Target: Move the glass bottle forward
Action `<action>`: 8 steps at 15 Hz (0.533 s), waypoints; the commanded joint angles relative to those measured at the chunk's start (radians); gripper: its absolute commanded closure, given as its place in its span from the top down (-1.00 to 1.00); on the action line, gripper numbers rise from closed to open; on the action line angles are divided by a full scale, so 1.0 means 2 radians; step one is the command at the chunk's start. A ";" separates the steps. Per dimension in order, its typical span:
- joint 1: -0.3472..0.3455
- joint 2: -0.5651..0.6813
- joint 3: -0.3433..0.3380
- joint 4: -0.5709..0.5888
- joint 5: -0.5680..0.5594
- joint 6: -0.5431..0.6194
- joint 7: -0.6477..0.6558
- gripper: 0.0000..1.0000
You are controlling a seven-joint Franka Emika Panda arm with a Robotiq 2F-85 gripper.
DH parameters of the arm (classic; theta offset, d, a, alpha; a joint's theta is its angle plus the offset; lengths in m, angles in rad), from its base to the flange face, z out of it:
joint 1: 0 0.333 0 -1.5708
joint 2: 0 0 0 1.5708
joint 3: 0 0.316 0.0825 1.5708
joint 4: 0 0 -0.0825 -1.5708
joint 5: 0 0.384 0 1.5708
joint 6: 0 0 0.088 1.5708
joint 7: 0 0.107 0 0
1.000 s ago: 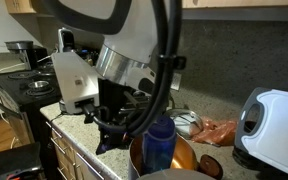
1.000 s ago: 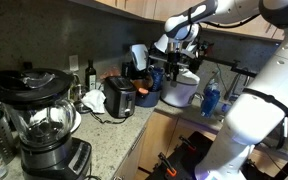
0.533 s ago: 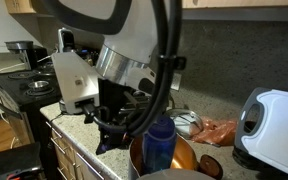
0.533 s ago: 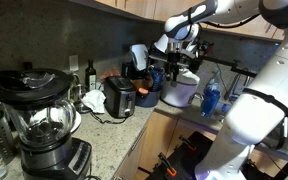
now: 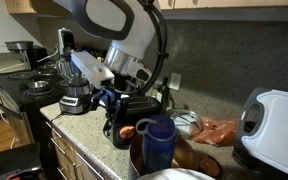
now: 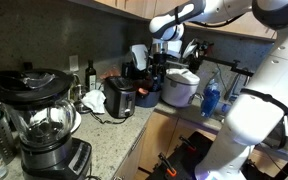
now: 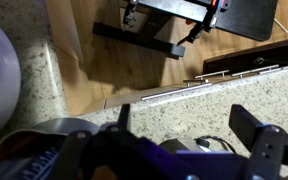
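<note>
The glass bottle (image 6: 91,73) is tall, slim and dark with a pale label. It stands at the back of the granite counter by the wall, behind and left of the black toaster (image 6: 120,97). My gripper (image 6: 155,78) hangs over the counter to the right of the toaster, well apart from the bottle. In an exterior view the gripper (image 5: 109,103) is beside the toaster (image 5: 136,116). In the wrist view the gripper (image 7: 184,135) is open and empty, with bare granite and a black cord between the fingers. The bottle does not show there.
A blender (image 6: 42,118) stands in the foreground. A white cooker (image 6: 181,88) and a blue plastic bottle (image 6: 211,98) sit right of the gripper. The blue bottle (image 5: 159,143) stands inside a copper-coloured pot (image 5: 192,158). The counter edge (image 7: 154,92) drops to a wood floor.
The arm has swung along the counter toward the toaster and the wrist has turned. The gripper now sits closer to the toaster. The bottle has not moved.
</note>
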 commanded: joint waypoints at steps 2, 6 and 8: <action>0.028 0.050 0.054 0.073 0.005 -0.008 0.045 1.00; 0.041 0.105 0.081 0.155 0.000 0.028 0.087 1.00; 0.039 0.135 0.083 0.185 0.005 0.078 0.111 1.00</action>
